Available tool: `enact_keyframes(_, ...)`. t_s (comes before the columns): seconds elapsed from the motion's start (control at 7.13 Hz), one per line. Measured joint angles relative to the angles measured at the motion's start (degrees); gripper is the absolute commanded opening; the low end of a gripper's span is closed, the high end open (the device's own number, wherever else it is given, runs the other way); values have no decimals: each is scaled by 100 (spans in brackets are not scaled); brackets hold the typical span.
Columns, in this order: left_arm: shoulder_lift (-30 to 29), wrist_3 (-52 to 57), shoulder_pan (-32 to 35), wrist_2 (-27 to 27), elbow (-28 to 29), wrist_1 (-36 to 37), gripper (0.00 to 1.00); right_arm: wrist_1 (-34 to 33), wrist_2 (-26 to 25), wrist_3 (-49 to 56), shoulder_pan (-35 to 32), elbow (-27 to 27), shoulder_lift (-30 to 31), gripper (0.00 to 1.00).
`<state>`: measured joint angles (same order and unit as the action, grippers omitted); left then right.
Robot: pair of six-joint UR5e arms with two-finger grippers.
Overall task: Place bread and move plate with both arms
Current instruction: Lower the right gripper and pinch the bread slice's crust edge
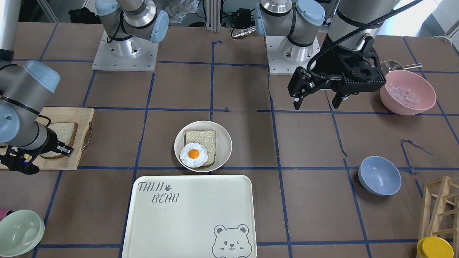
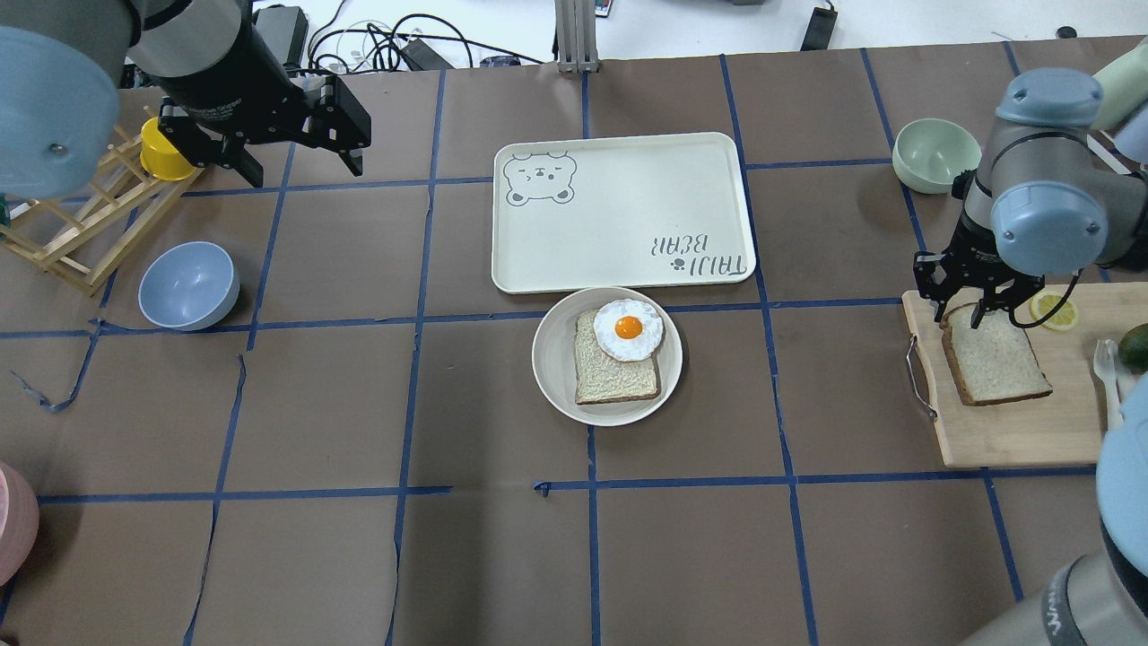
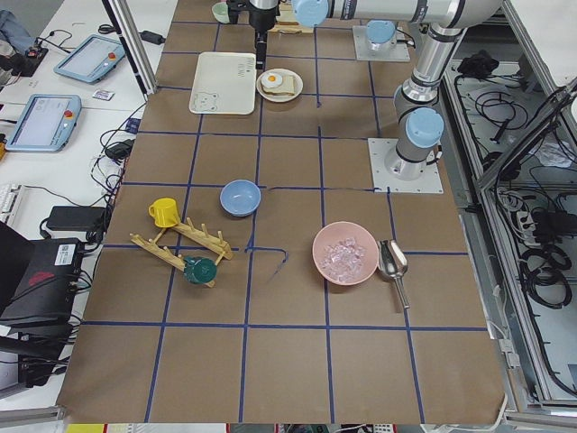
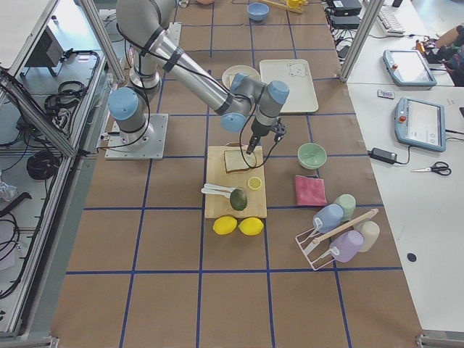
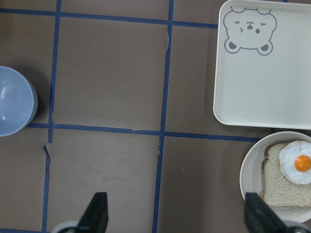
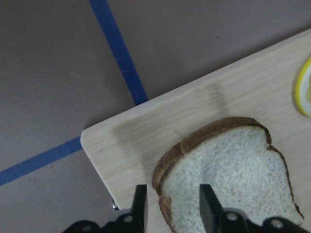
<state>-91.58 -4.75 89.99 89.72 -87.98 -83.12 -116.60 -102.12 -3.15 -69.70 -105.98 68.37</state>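
Note:
The bread (image 2: 995,354) lies flat on a wooden cutting board (image 2: 1013,431) at the table's right; it also shows in the front view (image 1: 62,132) and in the right wrist view (image 6: 228,170). My right gripper (image 2: 967,311) is low over its far corner. The jaws stand narrowly apart, and the fingers (image 6: 140,206) straddle the dark crust edge. The cream plate (image 2: 552,359) sits mid-table with a tanner slice (image 2: 610,377) and a fried egg (image 2: 628,329) on it. My left gripper (image 2: 300,166) hangs open and empty above the far left of the table.
The bear-printed tray (image 2: 619,211) lies just beyond the plate. A blue bowl (image 2: 188,285), a wooden rack (image 2: 81,224) and a yellow cup (image 2: 161,152) stand at the left. A green bowl (image 2: 937,154) is beyond the board. A lemon slice (image 2: 1054,309) lies on the board.

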Motion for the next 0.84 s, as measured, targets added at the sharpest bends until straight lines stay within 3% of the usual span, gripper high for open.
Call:
enact_keyframes(0.42, 0, 0, -7, -6, 0, 5, 100, -12, -18, -2, 0, -1, -80, 45)
enact_keyframes(0.7, 0, 0, -7, -7, -4, 3, 100, -10, -19, -9, 0, -2, -100, 10)
enact_keyframes(0.84, 0, 0, -7, -5, -4, 2, 100, -6, -19, -15, 3, -2, -102, 0)
